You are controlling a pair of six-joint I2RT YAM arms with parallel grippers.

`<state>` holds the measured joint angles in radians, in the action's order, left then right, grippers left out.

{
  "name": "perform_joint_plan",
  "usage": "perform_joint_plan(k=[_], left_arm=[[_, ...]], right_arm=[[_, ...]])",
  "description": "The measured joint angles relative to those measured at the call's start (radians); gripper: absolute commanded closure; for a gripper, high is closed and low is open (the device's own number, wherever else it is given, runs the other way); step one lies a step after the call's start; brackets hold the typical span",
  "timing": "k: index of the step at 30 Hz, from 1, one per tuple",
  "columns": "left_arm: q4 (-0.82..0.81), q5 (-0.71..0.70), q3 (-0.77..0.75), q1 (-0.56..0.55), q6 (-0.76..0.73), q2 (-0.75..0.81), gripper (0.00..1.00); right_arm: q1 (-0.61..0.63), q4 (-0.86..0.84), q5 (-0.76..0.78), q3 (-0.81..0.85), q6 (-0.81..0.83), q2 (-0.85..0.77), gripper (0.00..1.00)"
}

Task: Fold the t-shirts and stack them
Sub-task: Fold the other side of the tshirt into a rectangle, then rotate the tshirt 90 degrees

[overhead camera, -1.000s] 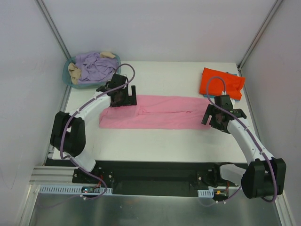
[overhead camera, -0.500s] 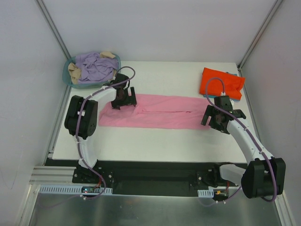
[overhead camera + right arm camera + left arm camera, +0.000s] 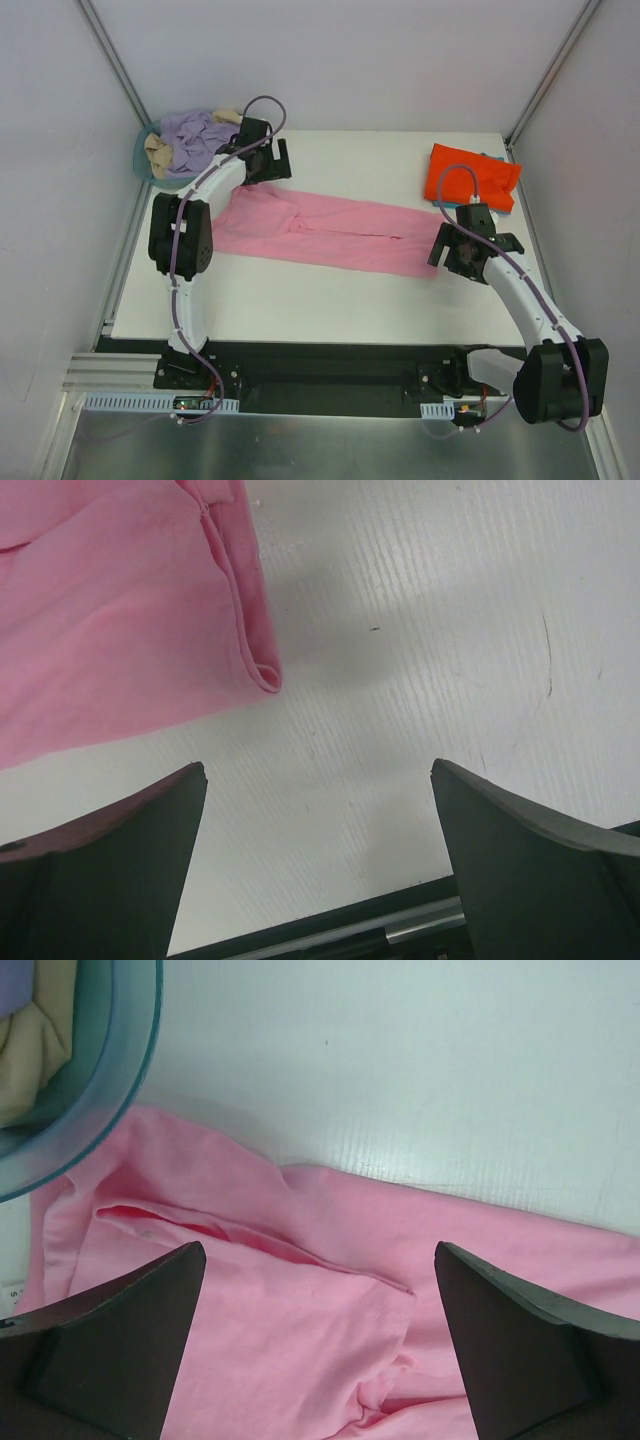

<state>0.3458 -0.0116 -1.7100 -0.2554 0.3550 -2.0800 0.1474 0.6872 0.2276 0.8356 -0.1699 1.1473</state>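
Two hands hang wide open and empty. The left hand (image 3: 262,172) is over the pink t-shirt (image 3: 340,230) near the basket (image 3: 145,165), and the right hand (image 3: 468,255) is over bare bench (image 3: 380,300) just off the other end. The shirt lies in a long strip across the middle, with the orange-red t-shirt (image 3: 465,175) in the far right corner. The likely next step is to pinch an end and fold the strip crosswise.

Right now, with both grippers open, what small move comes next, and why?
Probably lower the left gripper onto the left end of the pink t-shirt and close. It hangs open above that cloth, holding nothing; the shirt lies as a long strip. The right gripper is over bare table beside the other end.
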Motion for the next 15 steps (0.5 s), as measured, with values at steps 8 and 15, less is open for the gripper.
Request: perform_joint_plan(k=[8,15], left_arm=[[-0.008,0.055,0.100,0.000,0.046,0.031,0.01],[0.001,0.076,0.417,-0.058,0.185,0.257,0.00]], right_arm=[[0.001,-0.034,-0.098,0.000,0.022,-0.008,0.03],[0.029,-0.106,-0.218,0.147,0.014,0.252,0.03]])
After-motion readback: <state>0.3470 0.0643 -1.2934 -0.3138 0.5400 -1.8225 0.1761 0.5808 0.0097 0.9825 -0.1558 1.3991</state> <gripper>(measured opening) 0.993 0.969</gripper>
